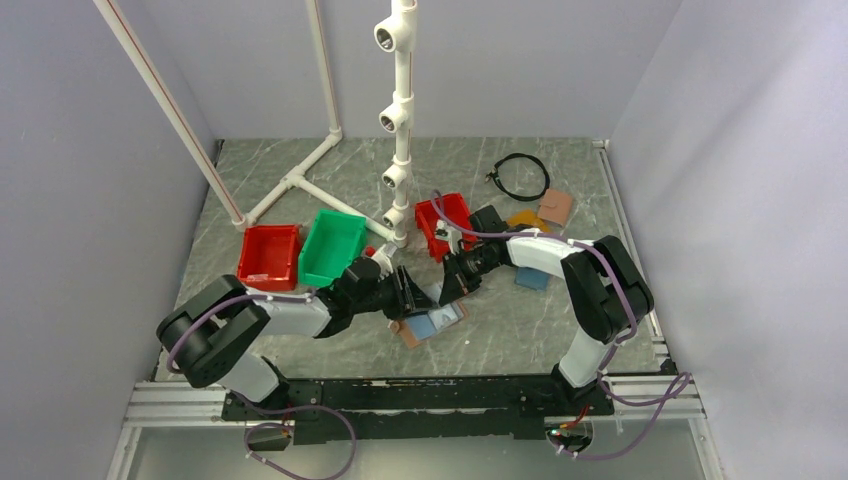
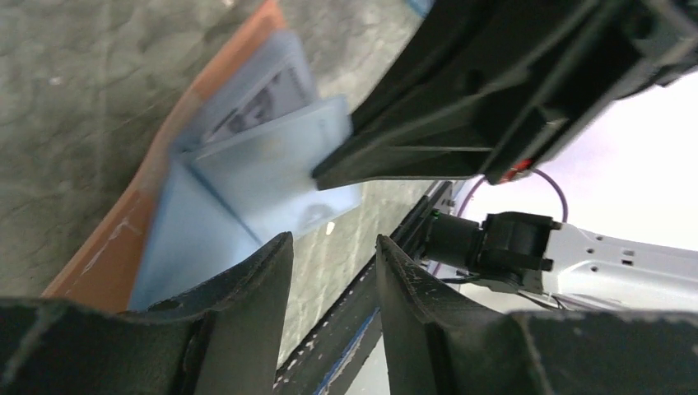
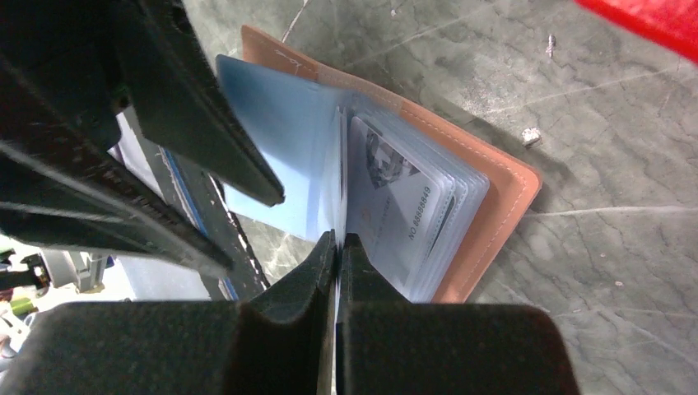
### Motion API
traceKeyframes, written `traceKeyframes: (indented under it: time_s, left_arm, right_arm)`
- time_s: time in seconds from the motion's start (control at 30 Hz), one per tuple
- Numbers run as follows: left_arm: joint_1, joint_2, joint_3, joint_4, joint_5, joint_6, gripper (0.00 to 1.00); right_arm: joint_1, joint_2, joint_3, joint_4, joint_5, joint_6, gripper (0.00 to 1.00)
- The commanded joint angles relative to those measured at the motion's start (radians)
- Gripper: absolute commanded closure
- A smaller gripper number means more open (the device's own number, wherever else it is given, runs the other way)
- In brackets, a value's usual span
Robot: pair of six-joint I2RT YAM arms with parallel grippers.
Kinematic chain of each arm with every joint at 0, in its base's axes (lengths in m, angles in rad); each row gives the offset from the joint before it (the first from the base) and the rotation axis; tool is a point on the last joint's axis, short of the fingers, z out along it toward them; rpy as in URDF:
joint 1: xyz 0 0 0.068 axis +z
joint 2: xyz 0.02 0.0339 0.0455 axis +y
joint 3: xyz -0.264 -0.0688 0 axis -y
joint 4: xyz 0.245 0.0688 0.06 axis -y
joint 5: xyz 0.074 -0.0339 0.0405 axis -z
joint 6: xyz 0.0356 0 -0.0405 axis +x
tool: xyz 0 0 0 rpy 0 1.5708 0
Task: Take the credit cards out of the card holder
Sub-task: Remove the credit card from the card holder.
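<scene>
- I count one holder (image 3: 502, 206), lying open, and one card (image 3: 395, 206) showing.
- My right gripper (image 3: 337, 247) is pinched onto a clear sleeve (image 3: 288, 140).
- My left gripper (image 2: 333, 255) is half-spread and empty.

My left gripper (image 1: 408, 290) and right gripper (image 1: 453, 284) come together from either side over the far edge of the card holder (image 1: 430, 325), which lies open, blue lining up, on the grey table (image 1: 520, 335). To the far left stand a red bin (image 1: 270, 255) and a green bin (image 1: 333, 246), side by side. By my right forearm lies a blue wallet (image 1: 532, 279).
</scene>
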Motion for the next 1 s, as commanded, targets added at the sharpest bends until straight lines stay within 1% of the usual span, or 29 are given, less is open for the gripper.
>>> traceKeyframes:
  time_s: [0.0, 0.1, 0.2, 0.33, 0.43, 0.53, 0.6, 0.73, 0.8, 0.97]
  left_arm:
    - [0.001, 0.017, 0.003, -0.023, -0.032, -0.024, 0.53]
    - [0.001, 0.041, -0.011, -0.014, -0.047, -0.020, 0.51]
    - [0.003, 0.076, -0.016, 0.017, -0.046, -0.021, 0.47]
    - [0.010, 0.143, -0.042, 0.150, -0.022, -0.030, 0.33]
    - [0.017, 0.173, -0.064, 0.223, -0.013, -0.038, 0.31]
    - [0.021, 0.177, -0.079, 0.251, -0.018, -0.042, 0.30]
    - [0.024, 0.167, -0.083, 0.238, -0.026, -0.036, 0.30]
    - [0.026, 0.143, -0.081, 0.204, -0.035, -0.014, 0.27]
    - [0.027, 0.137, -0.086, 0.208, -0.036, -0.009, 0.24]
    - [0.028, 0.141, -0.099, 0.241, -0.038, -0.017, 0.23]
  right_arm:
    - [-0.007, -0.006, 0.022, 0.010, 0.021, -0.018, 0.99]
    - [-0.006, -0.002, 0.024, 0.006, 0.007, -0.020, 0.96]
    - [-0.006, 0.006, 0.034, -0.011, -0.034, -0.031, 0.92]
    - [-0.006, 0.011, 0.042, -0.029, -0.081, -0.044, 0.82]
    - [-0.008, 0.010, 0.044, -0.036, -0.111, -0.049, 0.77]
    - [-0.015, 0.012, 0.049, -0.045, -0.126, -0.051, 0.76]
    - [-0.023, 0.011, 0.051, -0.049, -0.147, -0.052, 0.75]
    - [-0.030, 0.009, 0.054, -0.065, -0.216, -0.062, 0.75]
    - [-0.030, 0.006, 0.052, -0.061, -0.224, -0.059, 0.75]
    - [-0.029, 0.015, 0.048, -0.058, -0.220, -0.053, 0.78]
